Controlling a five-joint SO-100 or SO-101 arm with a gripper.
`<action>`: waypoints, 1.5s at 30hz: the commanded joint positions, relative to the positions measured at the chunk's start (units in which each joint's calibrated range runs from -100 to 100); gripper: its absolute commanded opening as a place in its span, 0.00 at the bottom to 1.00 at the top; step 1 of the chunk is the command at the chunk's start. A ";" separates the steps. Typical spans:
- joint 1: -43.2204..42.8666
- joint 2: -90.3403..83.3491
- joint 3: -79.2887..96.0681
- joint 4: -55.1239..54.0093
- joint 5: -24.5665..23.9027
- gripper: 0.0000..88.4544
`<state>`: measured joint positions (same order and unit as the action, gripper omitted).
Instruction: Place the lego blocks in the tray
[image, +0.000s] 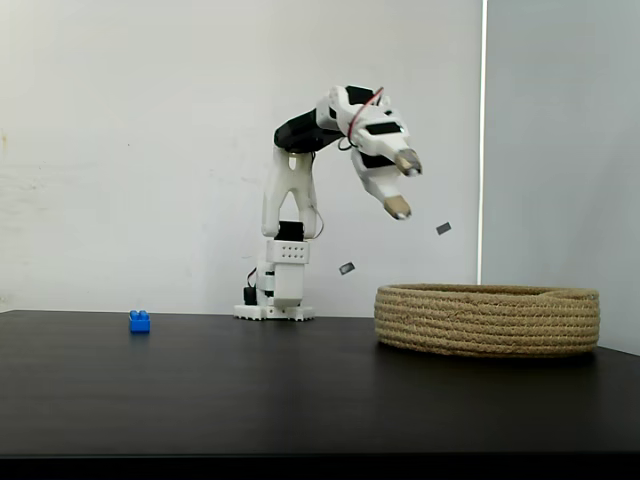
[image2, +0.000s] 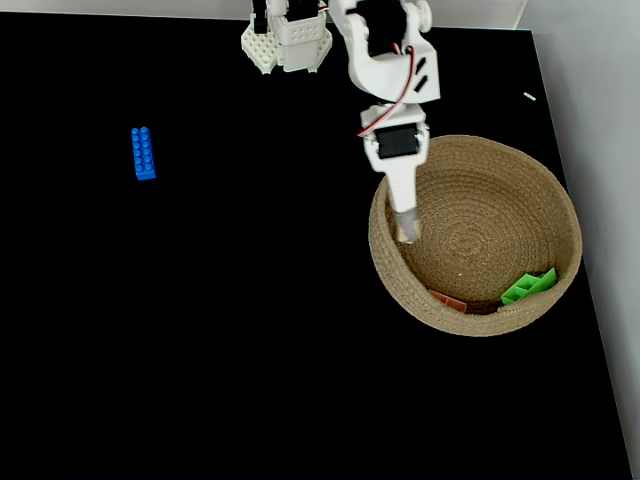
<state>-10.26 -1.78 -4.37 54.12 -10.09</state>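
We see the pincer (image: 402, 186) hanging high over the tray's (image2: 395, 275) near-arm rim, its jaws parted and holding nothing. The tray is a shallow round coil of rough tan rope (image: 487, 320). Inside it, against the wall, a bright green brick (image2: 528, 286) lies tilted, and a flat pinkish-brown brick (image2: 448, 299) sits beside it. Out on the matte black surface (image2: 200, 330), well apart from the tray, the studded blue brick (image2: 143, 153) lies alone (image: 139, 321).
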 joint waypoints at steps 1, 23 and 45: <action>10.92 -10.00 -1.51 2.98 -0.34 0.06; 44.39 -10.77 21.47 14.31 23.10 0.27; 55.27 -6.73 22.75 21.06 27.55 0.42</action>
<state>42.83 -8.40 23.20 74.67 19.56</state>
